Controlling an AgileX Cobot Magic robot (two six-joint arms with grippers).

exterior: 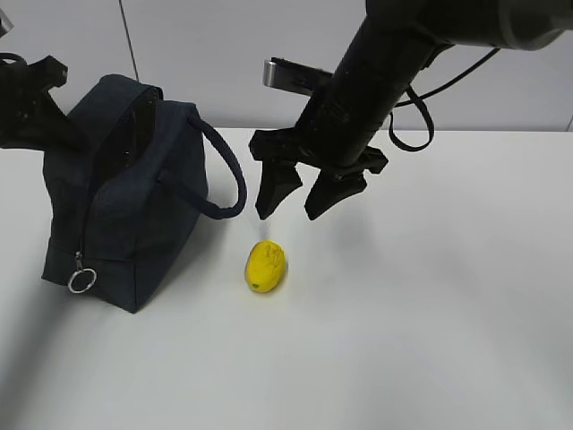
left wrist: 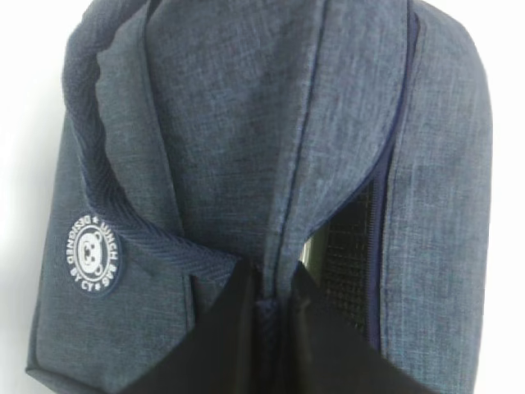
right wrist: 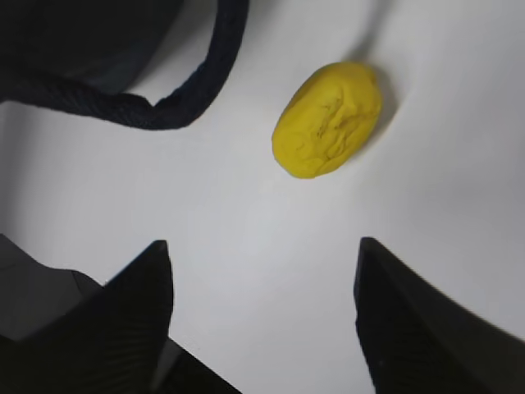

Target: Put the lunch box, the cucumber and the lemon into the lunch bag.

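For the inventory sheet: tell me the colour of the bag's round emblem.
White emblem on the dark navy bag, clearest in the left wrist view.

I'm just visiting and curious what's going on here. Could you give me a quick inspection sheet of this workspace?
Surface: white table, bare where visible.
Job's things: lunch bag upright, zipper open; lemon on the table beside it; lunch box and cucumber not visible.
Clutter: nothing seen.
Grippers: left gripper shut on the bag's fabric edge; right gripper above the lemon, jaws open, empty.
Cables: black cable looping off the right arm.
Surroundings: plain pale wall.
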